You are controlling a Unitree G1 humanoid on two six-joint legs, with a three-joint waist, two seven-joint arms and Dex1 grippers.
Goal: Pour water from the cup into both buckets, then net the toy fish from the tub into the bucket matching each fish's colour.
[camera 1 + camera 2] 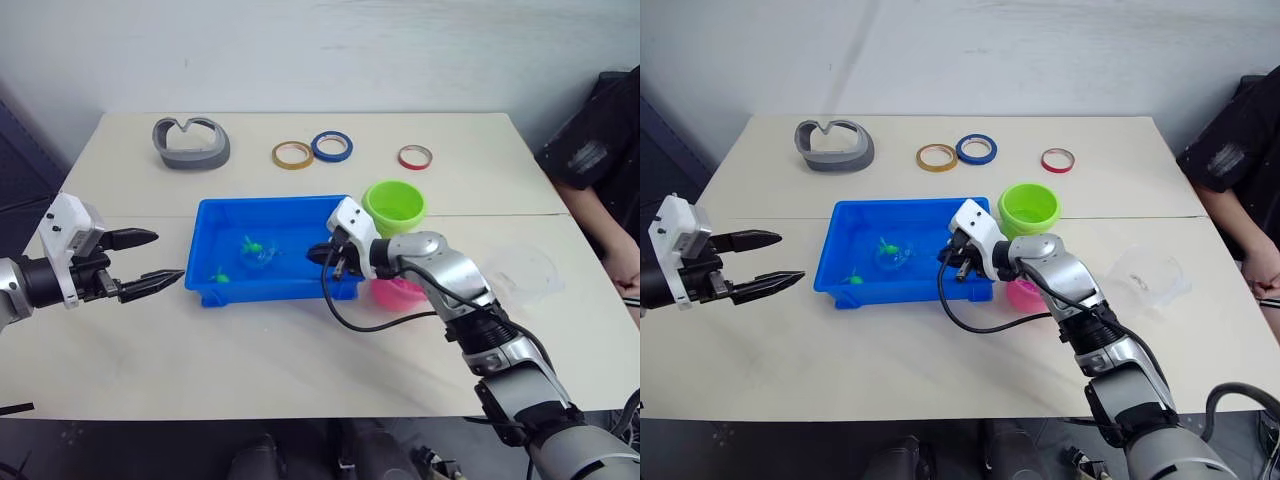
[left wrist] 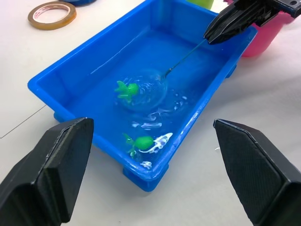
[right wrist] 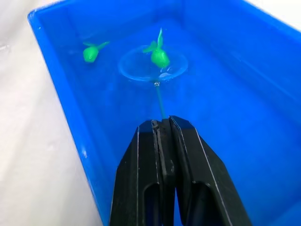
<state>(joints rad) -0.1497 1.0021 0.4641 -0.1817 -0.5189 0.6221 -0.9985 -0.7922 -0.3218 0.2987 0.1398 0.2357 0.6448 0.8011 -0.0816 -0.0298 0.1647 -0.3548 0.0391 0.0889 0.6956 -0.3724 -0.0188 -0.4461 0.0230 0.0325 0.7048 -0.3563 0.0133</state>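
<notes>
We see the shallow rectangular bright blue plastic tub (image 1: 225,215) sitting near the middle of the pale, smooth tabletop (image 1: 250,350), holding rippled water. Our right gripper (image 3: 163,123) reaches in over the tub's right end, its two black fingers pressed flat together on the slim dark wire handle of the net (image 3: 153,65). The net's thin ring hoop lies in the water at mid-tub, and one tiny glossy green plastic fish (image 3: 159,55) sits within the ring. A second green fish (image 3: 91,52) floats apart from it, close to the tub's near wall.

Our left gripper (image 1: 148,262) hovers beside the tub's left end, off the table, its pointed matte black fingers spread wide apart and holding nothing.

Just beyond the tub's far right corner stands the small round lime green plastic bucket (image 1: 394,206), smooth-walled and open-topped. The bright pink round bucket (image 1: 400,293) stands just beside the tub's near right corner, mostly hidden behind our right arm. The wide clear see-through plastic cup (image 1: 520,273) lies near the table's right edge, well apart from the tub.

Along the far side lie a grey curved band-shaped object (image 1: 191,142), a yellowish tape ring (image 1: 292,155), a blue tape ring (image 1: 331,147) touching it, and a red tape ring (image 1: 414,157). A person's dark sleeve (image 1: 600,130) shows at the right edge.
</notes>
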